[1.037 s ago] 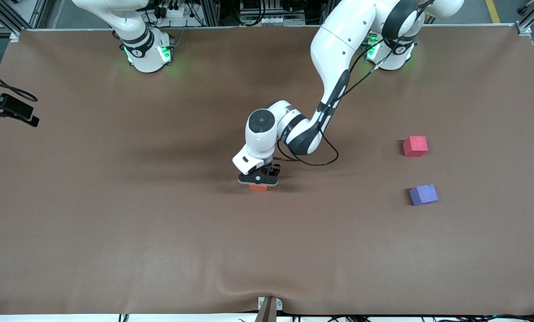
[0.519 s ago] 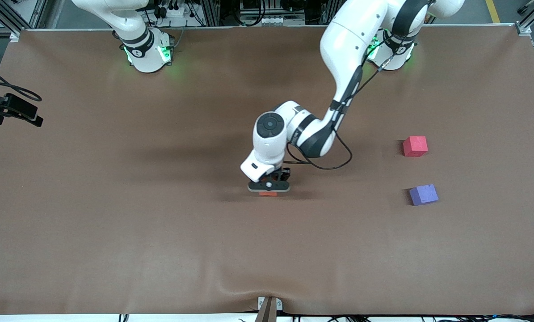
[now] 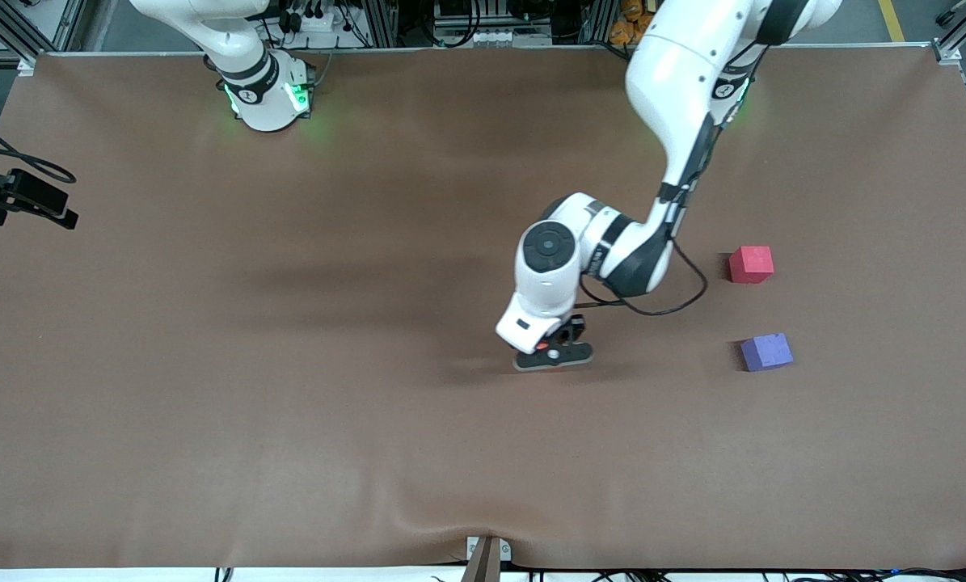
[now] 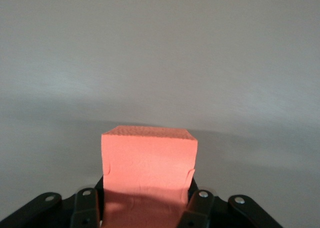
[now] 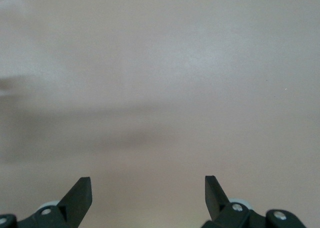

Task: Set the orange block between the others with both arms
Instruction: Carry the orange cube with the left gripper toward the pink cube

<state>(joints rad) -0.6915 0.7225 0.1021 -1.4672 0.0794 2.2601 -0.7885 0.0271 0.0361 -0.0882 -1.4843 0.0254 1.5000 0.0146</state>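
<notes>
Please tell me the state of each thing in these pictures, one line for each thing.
orange block: held in the left pincer, over the table.
left pincer: shut on the orange block.
right pincer: open, empty, waiting.
pinkish-red cube: resting on the table, untouched.
purple-blue cube: resting on the table, nearer the camera, untouched.

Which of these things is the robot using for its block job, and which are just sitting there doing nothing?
For the job:
- orange block, held in the shut left gripper over the table
- pinkish-red cube
- purple-blue cube, nearer the front camera than the pinkish-red one

Just there:
- right gripper, open, waiting
- brown table
</notes>
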